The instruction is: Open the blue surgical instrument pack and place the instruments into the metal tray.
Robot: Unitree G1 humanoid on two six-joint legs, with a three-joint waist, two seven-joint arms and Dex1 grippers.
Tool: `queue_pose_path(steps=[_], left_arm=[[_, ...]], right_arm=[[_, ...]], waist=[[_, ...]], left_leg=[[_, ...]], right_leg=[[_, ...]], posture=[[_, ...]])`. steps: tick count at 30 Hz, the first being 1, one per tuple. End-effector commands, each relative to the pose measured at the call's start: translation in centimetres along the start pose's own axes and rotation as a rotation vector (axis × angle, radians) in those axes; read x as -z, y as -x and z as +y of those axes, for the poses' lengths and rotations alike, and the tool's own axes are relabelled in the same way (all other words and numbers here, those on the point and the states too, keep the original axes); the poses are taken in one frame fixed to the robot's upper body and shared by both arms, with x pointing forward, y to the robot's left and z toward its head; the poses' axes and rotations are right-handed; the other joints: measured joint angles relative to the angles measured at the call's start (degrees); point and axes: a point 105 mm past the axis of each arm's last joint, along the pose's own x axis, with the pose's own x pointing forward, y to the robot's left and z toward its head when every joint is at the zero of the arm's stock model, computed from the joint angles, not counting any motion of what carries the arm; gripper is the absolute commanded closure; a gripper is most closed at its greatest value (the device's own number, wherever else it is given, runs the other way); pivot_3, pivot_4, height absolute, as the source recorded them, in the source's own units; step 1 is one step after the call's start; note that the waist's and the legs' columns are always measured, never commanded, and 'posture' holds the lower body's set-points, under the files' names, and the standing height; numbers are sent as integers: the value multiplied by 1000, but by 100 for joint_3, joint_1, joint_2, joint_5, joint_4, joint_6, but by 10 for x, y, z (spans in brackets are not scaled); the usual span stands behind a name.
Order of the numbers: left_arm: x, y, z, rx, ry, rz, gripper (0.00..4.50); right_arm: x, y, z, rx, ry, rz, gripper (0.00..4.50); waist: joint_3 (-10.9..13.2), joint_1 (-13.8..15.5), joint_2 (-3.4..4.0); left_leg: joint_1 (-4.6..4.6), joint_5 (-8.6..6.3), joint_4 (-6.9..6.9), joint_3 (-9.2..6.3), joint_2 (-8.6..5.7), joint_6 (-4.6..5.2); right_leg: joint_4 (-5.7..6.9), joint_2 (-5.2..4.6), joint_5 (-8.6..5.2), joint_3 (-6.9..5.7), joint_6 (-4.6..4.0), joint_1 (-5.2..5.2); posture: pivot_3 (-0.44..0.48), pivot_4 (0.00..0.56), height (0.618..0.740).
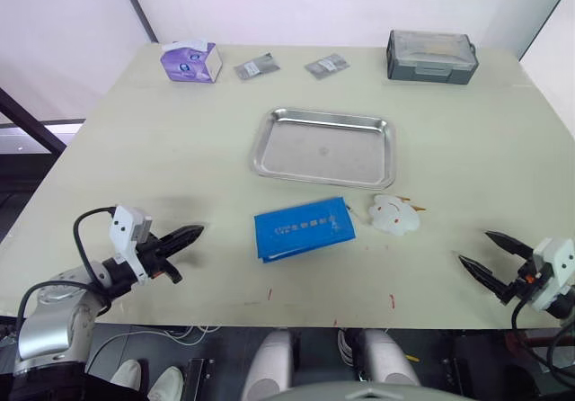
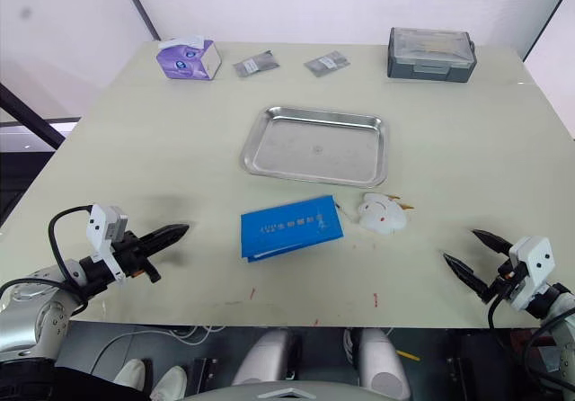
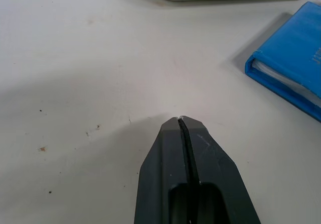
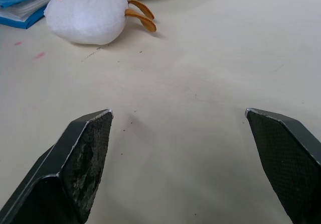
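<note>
The blue surgical instrument pack [image 1: 304, 227] lies folded shut on the table, just in front of the metal tray [image 1: 324, 147], whose inside is bare. No instruments show; the pack hides its contents. My left gripper [image 1: 190, 234] hovers near the front left edge, shut with nothing in it, its tip pointing toward the pack [image 3: 296, 61] about a hand's width away. My right gripper [image 1: 487, 253] stands open at the front right corner, empty, well to the right of the pack.
A small white plush toy [image 1: 394, 213] with orange feet lies right of the pack. At the back stand a purple tissue box [image 1: 190, 60], two grey foil packets [image 1: 257, 66], and a grey lidded box [image 1: 430, 56]. Red marks dot the front edge.
</note>
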Motion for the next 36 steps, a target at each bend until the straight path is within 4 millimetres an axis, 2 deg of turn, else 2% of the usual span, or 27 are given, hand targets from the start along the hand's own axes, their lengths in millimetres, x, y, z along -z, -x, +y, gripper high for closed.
queue_pose_path(steps=[1, 11, 16, 20, 25, 28, 29, 30, 33, 34, 36], left_arm=[[-16, 4, 0, -1, -51, -46, 4500], [-16, 3, -2, 14, -43, -45, 4500], [-19, 3, -7, 63, -42, -49, 4500], [-24, 0, -15, 105, -58, -66, 4500], [-23, -2, -20, 120, -94, -58, 4500], [-23, 0, -22, 140, -99, -55, 4500], [-23, 0, -23, 147, -101, -53, 4500], [-24, -1, -24, 153, -102, -53, 4500], [-23, -2, -26, 180, -108, -41, 4500], [-22, -3, -27, 190, -113, -32, 4500], [-20, -6, -29, 215, -116, -14, 4500]], right_arm=[[-9, 2, -4, 5, 45, -22, 48], [-9, 3, -2, -15, 50, -28, 48], [-23, -2, 13, -89, 44, -70, 48], [-44, -19, 37, -192, 35, -116, 48], [-65, -37, 59, -272, 30, -150, 48], [-73, -49, 70, -305, 33, -148, 819], [-76, -53, 74, -321, 32, -147, 1246], [-79, -58, 78, -333, 29, -146, 1867], [-84, -71, 89, -373, 45, -133, 2861], [-86, -75, 92, -385, 46, -126, 3442], [-87, -83, 98, -405, 58, -110, 3965]], waist=[[0, 0, 0], [0, 1, 0], [0, -8, 1], [1, -18, 2], [1, 1, 2], [1, -7, 2], [1, -7, 2], [1, 0, 2], [2, 3, 0], [2, 4, 0], [3, 4, -1]], left_leg=[[0, 0, 0, 0, 0, 0], [0, 0, 0, 2, 0, 1], [0, 0, 0, 1, 1, 1], [2, -1, 0, 3, 3, 1], [1, 0, 1, 1, 3, 1], [1, 0, 1, 1, 3, 1], [1, 0, 1, 0, 3, 1], [1, 0, 1, -1, 3, 1], [0, 0, 1, -1, 2, 1], [-2, 0, 1, -3, 2, 1], [-2, 0, 1, -4, 2, 1]], right_leg=[[0, 0, 0, 0, 0, 0], [-1, 0, 0, 1, 0, 0], [0, 0, 0, 1, 0, 0], [2, 0, 0, 4, 0, 0], [0, -1, 0, 3, 0, 1], [1, 0, 0, 2, 0, 0], [1, 0, 0, 2, 0, 0], [1, 0, 0, 1, 0, 0], [-1, 0, 0, -1, 0, 0], [-2, 0, 0, -2, 0, -1], [-2, 0, 0, -3, 0, -1]], posture=[[0, 150, 738], [0, 150, 738], [0, 150, 738], [0, 150, 738], [0, 150, 738], [0, 150, 738], [0, 150, 738], [0, 150, 738], [0, 150, 738], [0, 150, 738], [0, 150, 738]])
